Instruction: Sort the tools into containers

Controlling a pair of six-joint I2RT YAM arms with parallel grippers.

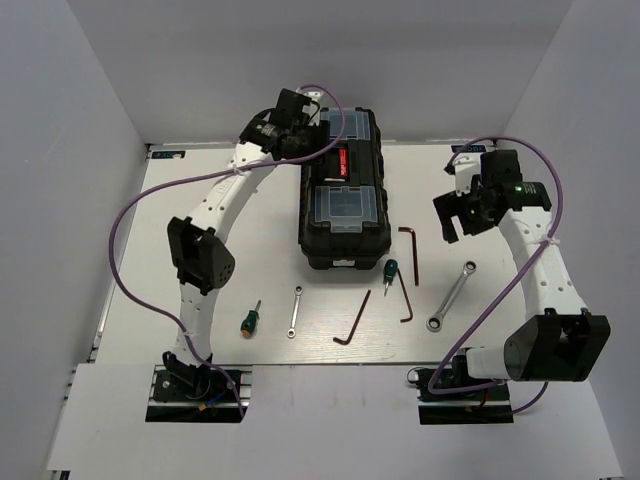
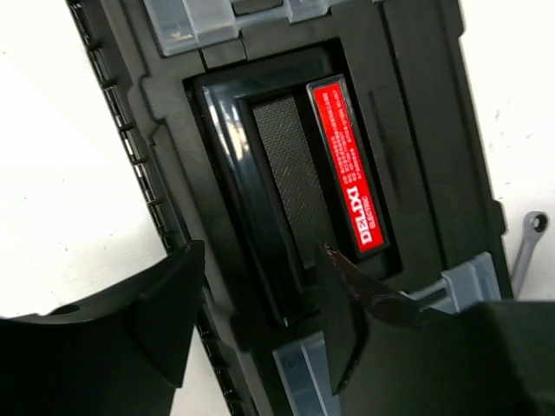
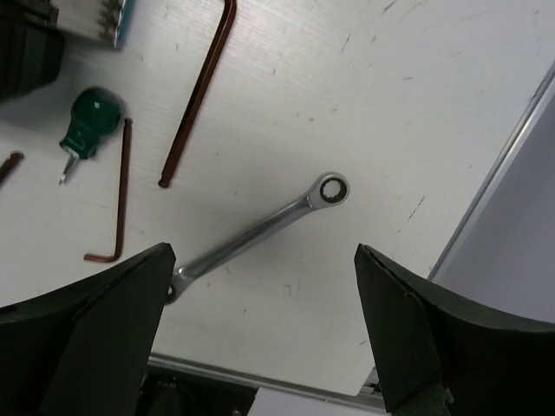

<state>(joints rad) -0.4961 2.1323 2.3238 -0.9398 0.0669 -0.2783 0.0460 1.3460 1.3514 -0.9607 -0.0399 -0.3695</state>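
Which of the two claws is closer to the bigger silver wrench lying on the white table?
Right. The right gripper hangs open over the large silver wrench; the left gripper is far off, above the black plastic toolbox.

toolbox point(image 1: 340, 200) centre-rear | small wrench point(image 1: 295, 311) before it | larger wrench point(image 1: 452, 296) right | hex keys point(image 1: 409, 275) between, apparently three

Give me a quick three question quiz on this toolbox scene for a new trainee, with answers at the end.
1. True or false: the right gripper hangs open above the larger wrench.
2. The left gripper is positioned over: A a hex key, B the toolbox handle, C a screwdriver?
3. How many green-handled screwdrivers lie on the table?
Key: 1 true; 2 B; 3 two.
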